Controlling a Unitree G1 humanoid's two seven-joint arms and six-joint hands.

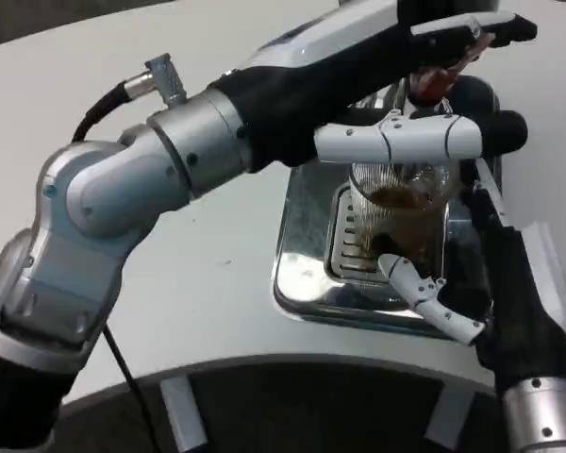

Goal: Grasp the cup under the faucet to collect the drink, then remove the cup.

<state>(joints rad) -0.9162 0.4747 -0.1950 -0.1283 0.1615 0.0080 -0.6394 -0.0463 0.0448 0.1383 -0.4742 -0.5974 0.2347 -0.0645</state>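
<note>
A clear ribbed cup (396, 212) stood on the slotted grate of a shiny metal drip tray (302, 274), partly filled with a brown drink. Everything else is placed against that cup. The right hand (453, 226) came up from the near right of the cup and held it; one white finger (396, 142) of the left hand lay across the cup's rim on its far side, and a white finger (429, 297) of the right hand curled around just below its base on the near side, so the cup sat between them. Directly above the cup, the left hand (453, 42) reached in from the left, its black fingers bent down onto a reddish faucet handle (434, 80); whether they gripped or merely pressed it could not be told. The left forearm (198, 142) stretched away to the cup's left over the white table (208, 264).
</note>
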